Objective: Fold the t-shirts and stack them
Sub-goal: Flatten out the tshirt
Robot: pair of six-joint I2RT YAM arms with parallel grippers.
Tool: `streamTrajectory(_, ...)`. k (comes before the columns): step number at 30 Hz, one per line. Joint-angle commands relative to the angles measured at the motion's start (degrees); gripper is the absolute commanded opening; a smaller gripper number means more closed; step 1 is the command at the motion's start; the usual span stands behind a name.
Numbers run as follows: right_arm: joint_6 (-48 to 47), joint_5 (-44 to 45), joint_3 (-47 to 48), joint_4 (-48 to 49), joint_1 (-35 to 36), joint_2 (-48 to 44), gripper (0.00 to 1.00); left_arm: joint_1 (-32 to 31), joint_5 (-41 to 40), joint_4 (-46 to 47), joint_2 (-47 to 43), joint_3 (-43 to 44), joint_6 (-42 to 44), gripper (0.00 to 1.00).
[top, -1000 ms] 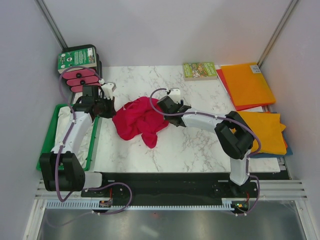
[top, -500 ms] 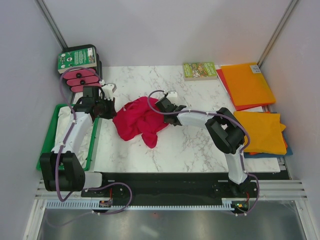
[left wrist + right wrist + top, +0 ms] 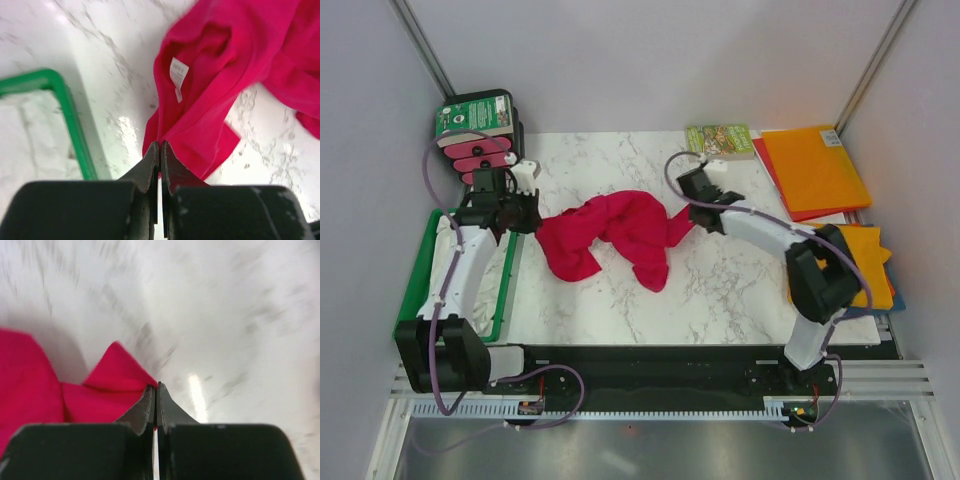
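Observation:
A crimson red t-shirt [image 3: 620,225] lies crumpled on the marble table, drawn out sideways between both arms. My left gripper [image 3: 528,213] is shut on the shirt's left edge; in the left wrist view the red t-shirt [image 3: 210,75] runs from the closed left gripper [image 3: 160,145], its neck label showing. My right gripper [image 3: 692,212] is shut on the shirt's right end; in the right wrist view a corner of the red t-shirt [image 3: 100,390] sits pinched at the right gripper [image 3: 156,386]. A folded orange t-shirt [image 3: 815,165] lies at the back right, another orange t-shirt [image 3: 855,262] at the right edge.
A green tray [image 3: 415,290] holding white cloth [image 3: 448,240] sits left of the marble slab; the tray's rim [image 3: 75,135] shows in the left wrist view. A small green-covered book [image 3: 718,140] lies at the back. A dark box [image 3: 475,115] with pink pieces [image 3: 480,158] stands back left.
My right gripper shut on the red shirt and drew its end right and back. The bunched shirt has stretched out between the two grippers. The left gripper shifted slightly left.

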Motion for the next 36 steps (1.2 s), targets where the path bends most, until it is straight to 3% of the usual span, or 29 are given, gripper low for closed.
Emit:
streamTrajectory(1,-5.7,8.6,2.8,-2.3,-8.9,-18.6,0.0,2.8,0.0,-2.0,-3.4,12.7,-0.3,0.02)
streamTrajectory(4,-9.8,12.2,5.2,-3.9,-9.2,-27.2,0.0,3.4,0.7,-3.8,-5.3,19.1,-1.6,0.02)
streamTrajectory(6,-10.5,9.7,5.8,-5.7,-9.1,-31.4,0.0,3.5,1.4,-4.4,-8.1,21.2,-2.0,0.02)
streamTrajectory(9,-10.4,6.9,4.5,-10.5,-8.3,-35.3,0.0,3.5,3.7,-6.6,-12.3,20.8,-2.0,0.02)
streamTrajectory(14,-12.8,8.5,-2.3,-9.9,-6.4,-46.6,0.0,3.6,4.0,-8.8,-21.7,16.4,0.9,0.02)
streamTrajectory(20,-16.6,10.6,6.3,-13.1,-6.4,-48.2,0.0,3.6,3.0,-10.9,-26.2,18.8,-1.6,0.02)
streamTrajectory(32,-24.3,7.5,23.0,-11.6,-6.4,-53.1,0.0,3.6,9.9,-13.0,-32.2,35.8,-7.0,0.02)
streamTrajectory(36,-22.9,6.2,22.2,-14.2,-6.4,-52.8,0.0,3.6,10.7,-15.8,-31.9,35.8,-7.6,0.02)
